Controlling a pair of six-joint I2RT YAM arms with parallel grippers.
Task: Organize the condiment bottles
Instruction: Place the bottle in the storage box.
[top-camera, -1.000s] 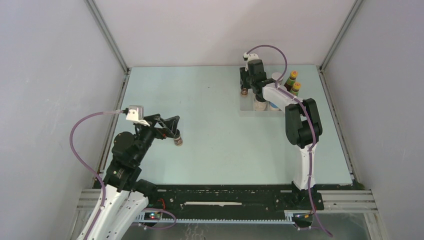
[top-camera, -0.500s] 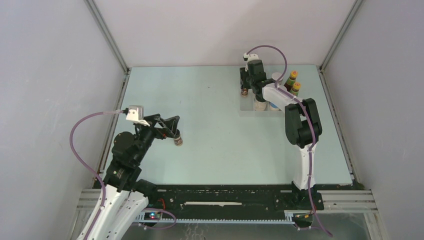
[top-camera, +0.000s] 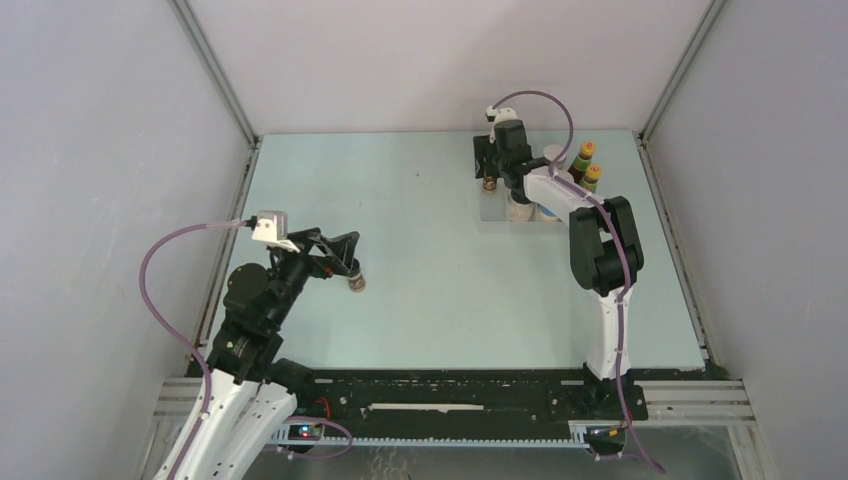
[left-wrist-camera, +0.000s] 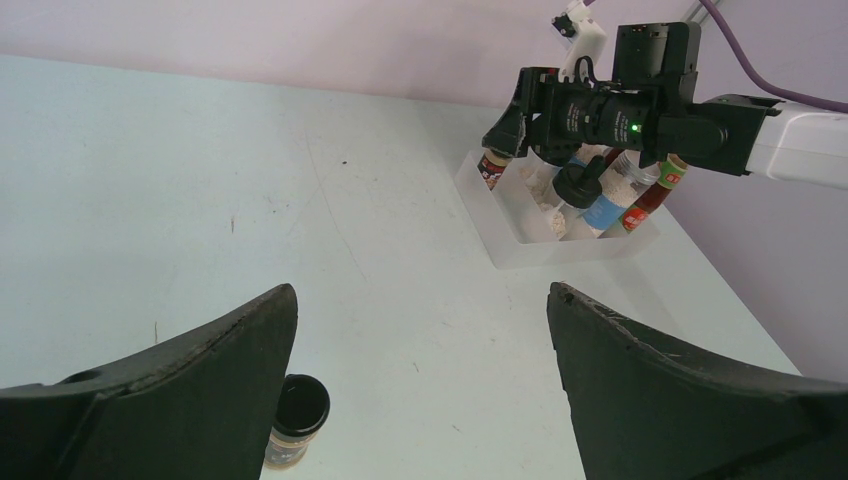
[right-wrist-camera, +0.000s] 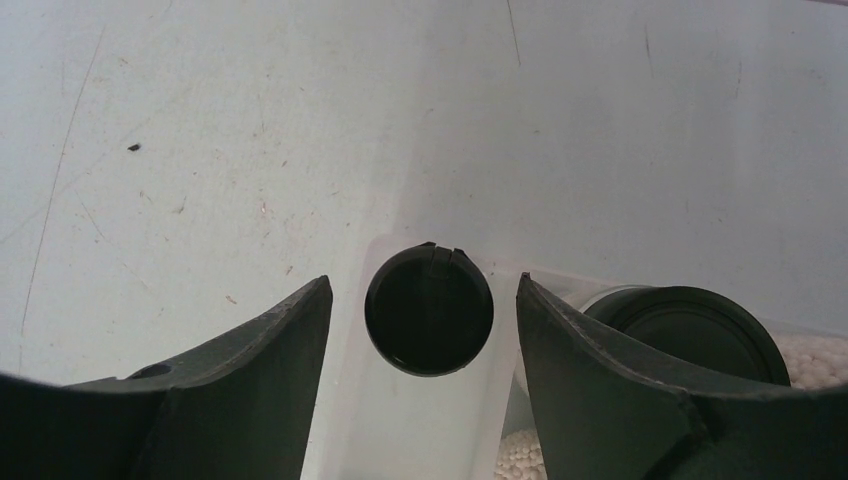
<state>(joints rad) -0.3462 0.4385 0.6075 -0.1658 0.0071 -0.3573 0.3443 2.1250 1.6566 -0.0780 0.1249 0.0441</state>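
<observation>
The left pincer (left-wrist-camera: 422, 292) gapes wide, high over the near-left of the bench (top-camera: 430, 300). The right arm (top-camera: 600, 250) stretches to its far side, the right pincer (right-wrist-camera: 422, 283) spread, pointing down.

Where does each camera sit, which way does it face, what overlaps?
Top external: overhead from the near edge, looking down at the table; left gripper, right gripper show.
Left wrist: high, near left, facing across to the tray; its fingers frame the bottom.
Right wrist: straight down over the tray corner; its fingers flank a small jar.
Shared: both wrist views show that jar and tray.
</observation>
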